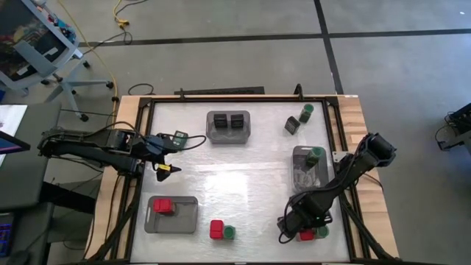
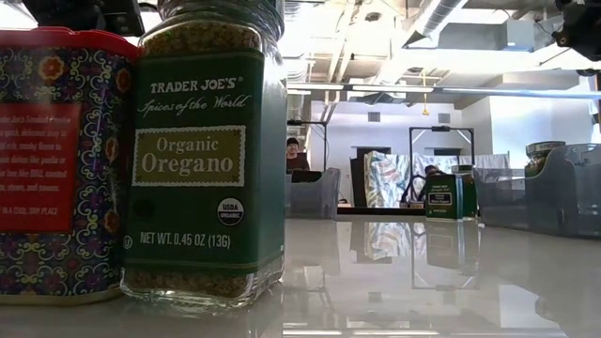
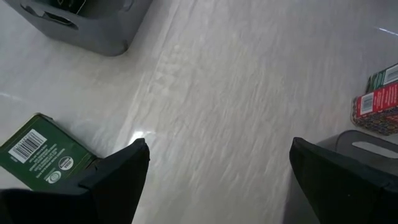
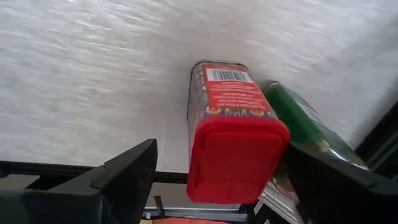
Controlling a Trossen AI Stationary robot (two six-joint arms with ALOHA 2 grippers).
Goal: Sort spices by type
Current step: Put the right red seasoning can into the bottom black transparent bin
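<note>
Black cubes (image 1: 229, 122) fill the far tray (image 1: 228, 136); a red box (image 1: 163, 207) lies in the near-left tray (image 1: 188, 219); the right tray (image 1: 298, 156) seemingly holds green-lidded jars (image 1: 316, 154). Both the left pincer (image 1: 168, 155) and the right pincer (image 1: 293, 234) are released.

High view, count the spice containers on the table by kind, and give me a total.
Red boxy spice tins: 3
Black or green cube-like spice containers: 4
Round glass spice jars with green lids: 4
Total: 11 visible; the right arm covers part of one grey plastic tray, so more may be hidden there.
</note>
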